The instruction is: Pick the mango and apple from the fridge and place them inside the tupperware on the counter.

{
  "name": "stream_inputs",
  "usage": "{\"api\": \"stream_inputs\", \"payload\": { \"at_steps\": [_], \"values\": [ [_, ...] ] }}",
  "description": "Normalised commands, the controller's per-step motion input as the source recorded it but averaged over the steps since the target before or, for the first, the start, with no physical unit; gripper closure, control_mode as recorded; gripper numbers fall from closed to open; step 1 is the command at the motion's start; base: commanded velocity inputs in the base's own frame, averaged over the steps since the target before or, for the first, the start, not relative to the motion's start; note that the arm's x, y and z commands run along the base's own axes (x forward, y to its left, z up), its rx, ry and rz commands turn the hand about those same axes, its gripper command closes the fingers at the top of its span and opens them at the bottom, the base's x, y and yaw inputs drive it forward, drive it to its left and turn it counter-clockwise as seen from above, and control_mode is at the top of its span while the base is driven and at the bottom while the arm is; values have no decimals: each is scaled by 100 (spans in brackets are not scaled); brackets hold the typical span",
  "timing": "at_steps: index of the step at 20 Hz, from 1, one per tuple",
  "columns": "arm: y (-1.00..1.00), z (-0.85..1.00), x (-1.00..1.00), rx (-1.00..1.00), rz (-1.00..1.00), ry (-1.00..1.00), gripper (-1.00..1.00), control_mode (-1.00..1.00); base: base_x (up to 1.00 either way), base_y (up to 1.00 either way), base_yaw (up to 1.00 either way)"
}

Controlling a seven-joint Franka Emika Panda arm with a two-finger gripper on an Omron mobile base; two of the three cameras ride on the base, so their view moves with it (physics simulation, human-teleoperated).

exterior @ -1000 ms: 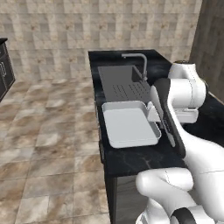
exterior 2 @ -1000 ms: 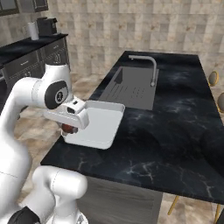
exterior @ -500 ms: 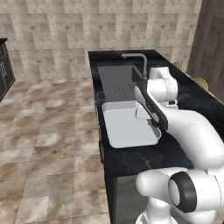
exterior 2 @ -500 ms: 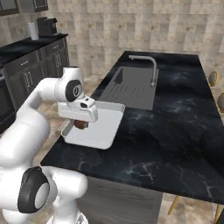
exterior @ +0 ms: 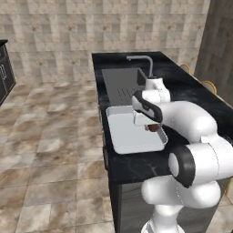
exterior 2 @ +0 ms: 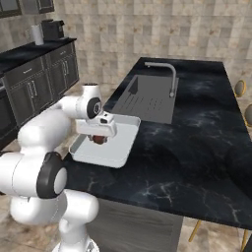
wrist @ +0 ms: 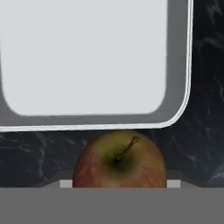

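Clamped on the small dark red-brown apple (wrist: 119, 159), the white arm's two-finger gripper (exterior 2: 100, 138) hangs at the rim of the shallow white-grey rectangular tupperware tray (exterior 2: 121, 147). From the hand camera the apple sits stem-up, green around the stalk, right at the gripper, with the tray's rounded corner (wrist: 177, 109) just beyond it and the glossy black marbled bench (wrist: 205, 87) showing beside and under that rim. From the left base camera the apple (exterior: 152, 128) shows as a dark ball under the gripper (exterior: 150, 125) at the tray's (exterior: 129, 145) edge nearer the arm; from the right base camera it (exterior 2: 99, 140) hangs over the tray. The tray lies on the bench (exterior 2: 197, 142) near its front edge, just beside the dark grey ribbed sink basin (exterior 2: 147, 96) with its metal faucet (exterior 2: 170, 76).
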Motion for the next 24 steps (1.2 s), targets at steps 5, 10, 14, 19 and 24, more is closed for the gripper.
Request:
{"api": "stream_inputs", "payload": {
  "at_steps": [5, 10, 14, 19, 24],
  "values": [
    [0, -49, 72, 0, 5, 0, 100, -100, 0, 0, 0],
    [0, -56, 44, 0, 10, 0, 100, -100, 0, 0, 0],
    [0, -55, 38, 0, 9, 0, 100, -100, 0, 0, 0],
    [0, -47, 42, 0, 6, 0, 100, -100, 0, 0, 0],
    [0, -47, 48, 0, 4, 0, 100, -100, 0, 0, 0]
  ]
}}
